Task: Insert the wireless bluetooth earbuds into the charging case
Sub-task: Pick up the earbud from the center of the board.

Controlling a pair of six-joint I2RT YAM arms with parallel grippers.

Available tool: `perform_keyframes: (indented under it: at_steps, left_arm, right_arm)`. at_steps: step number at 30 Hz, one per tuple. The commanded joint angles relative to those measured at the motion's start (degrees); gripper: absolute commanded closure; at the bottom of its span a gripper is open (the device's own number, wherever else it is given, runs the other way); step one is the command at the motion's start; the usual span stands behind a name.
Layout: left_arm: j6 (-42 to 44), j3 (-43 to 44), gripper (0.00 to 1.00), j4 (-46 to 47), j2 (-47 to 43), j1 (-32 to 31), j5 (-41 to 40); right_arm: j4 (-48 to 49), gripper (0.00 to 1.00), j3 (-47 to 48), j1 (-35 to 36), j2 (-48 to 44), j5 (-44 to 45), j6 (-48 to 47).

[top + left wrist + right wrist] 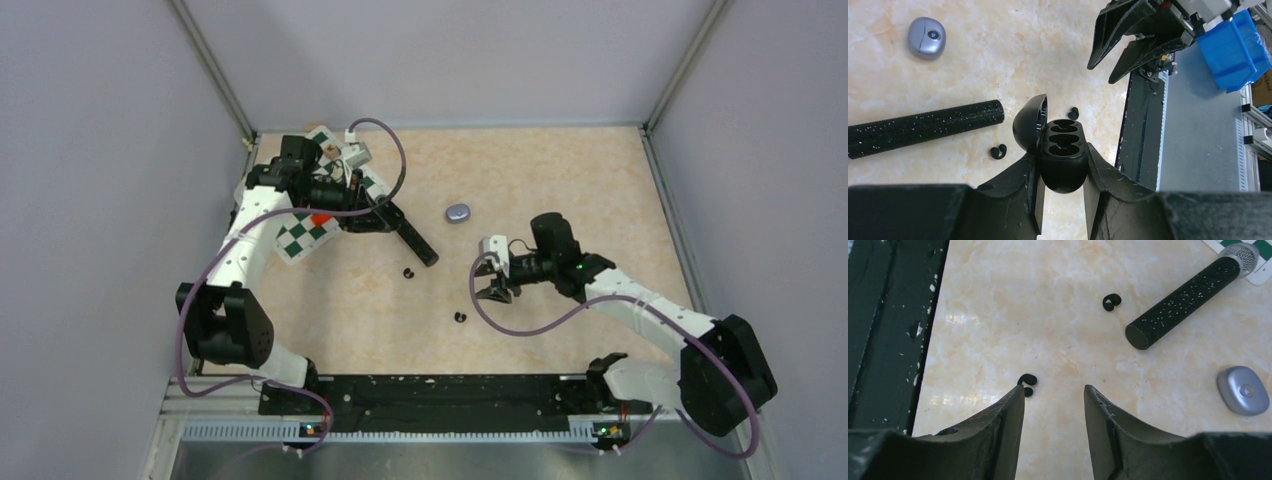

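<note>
place: robotics lab cell | enclosed by plain grey panels (100, 150) on metal posts (215, 70) | checkerboard calibration board (298, 236) laid on marble-pattern table (560, 170) | blue parts bin (1230, 50) seen past table edge

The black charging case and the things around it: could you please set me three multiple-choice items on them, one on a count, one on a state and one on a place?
1. How many black earbuds lie loose on the table?
A. one
B. two
C. four

2. The right gripper is:
A. open and empty
B. shut on an earbud
C. shut, fingers touching

3. Where is the open black charging case?
A. set down, untouched
B. in the right gripper
C. in the left gripper

Answers:
1 B: one lies at the right gripper's fingertip, another near the microphone.
2 A: its fingers stand apart with bare table between them.
3 C: the left gripper's fingers clamp the case's sides.
</note>
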Motion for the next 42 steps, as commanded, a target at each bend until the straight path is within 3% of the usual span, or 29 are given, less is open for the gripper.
perform_keyframes:
  at_steps: [1, 3, 6, 24, 42]
  left_arm:
    - [-0.31, -1.81, 1.00, 4.10, -3.04, 0.22, 2.54]
    - [-0.43, -2.36, 1.00, 4.67, -3.14, 0.22, 2.56]
    - [-0.89, -3.42, 1.00, 5.87, -3.58, 0.22, 2.43]
    - [-1.20, -5.36, 1.00, 7.80, -3.99, 0.22, 2.69]
    - [-1.14, -5.73, 1.00, 8.08, -3.10, 0.21, 3.23]
  right_arm:
    - [1.40, 0.56, -1.61, 3.56, 2.79, 3.84, -10.08]
    - [1.72, 0.64, -2.04, 4.81, 4.21, 4.82, -10.84]
    - [0.04, 0.68, -1.39, 6.86, 6.26, 5.71, -12.04]
    - [-1.59, 0.68, 0.36, 20.17, 15.24, 21.57, -17.01]
    - [2.45, 0.67, 0.50, 21.82, 16.07, 24.55, -14.12]
